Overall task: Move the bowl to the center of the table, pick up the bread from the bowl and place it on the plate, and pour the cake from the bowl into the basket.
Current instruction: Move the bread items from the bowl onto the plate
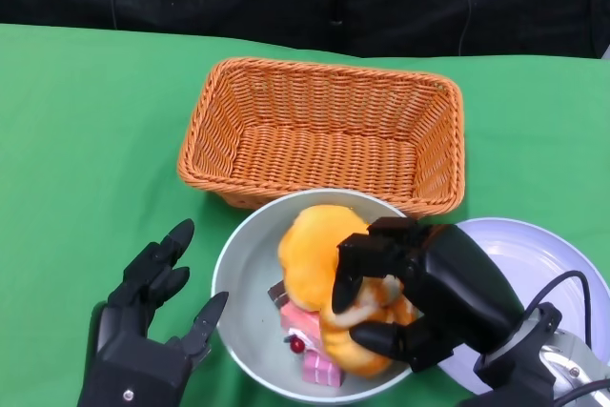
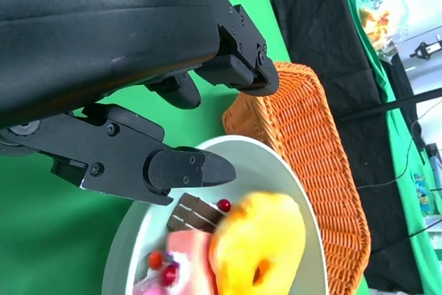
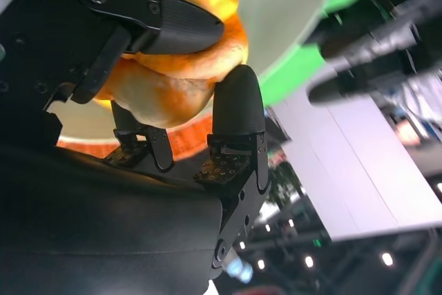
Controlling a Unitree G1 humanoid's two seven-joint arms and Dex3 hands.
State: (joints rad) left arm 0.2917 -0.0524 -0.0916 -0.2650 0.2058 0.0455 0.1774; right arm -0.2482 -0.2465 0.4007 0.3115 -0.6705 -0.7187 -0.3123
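- Head view: a pale bowl point(image 1: 243, 278) sits on the green table point(image 1: 86, 131), near centre, just on the near side of an orange wicker basket point(image 1: 329, 131). The bowl's far rim overlaps the basket's near wall in this view; whether they touch cannot be told.
- Head view: the bowl holds an orange-yellow bread point(image 1: 315, 245) and a pink and brown cake point(image 1: 303, 331) topped with a red cherry, the cake at the near side, partly under the bread.
- Head view: the right hand point(image 1: 419, 297) reaches into the bowl from the right with its fingers wrapped over and under the bread, gripping it.
- Head view: a white plate point(image 1: 534, 254) lies to the right of the bowl, partly covered by the right hand and forearm.
- Head view: the left hand point(image 1: 152, 331) is at the near left, just beside the bowl's left rim, fingers spread and holding nothing.
- Right wrist view: black fingers point(image 3: 238, 105) clamp the bread point(image 3: 179, 84) from both sides, with the bowl's pale interior point(image 3: 283, 12) behind it. The left hand's fingers point(image 3: 380, 53) show beyond the rim, over green cloth.
- Left wrist view: the left hand's fingers point(image 2: 183, 170) are apart, one tip over the bowl's rim point(image 2: 276, 164). Inside lie the cake point(image 2: 186, 240) and the bread point(image 2: 259, 243); the basket point(image 2: 311, 150) stands beyond.
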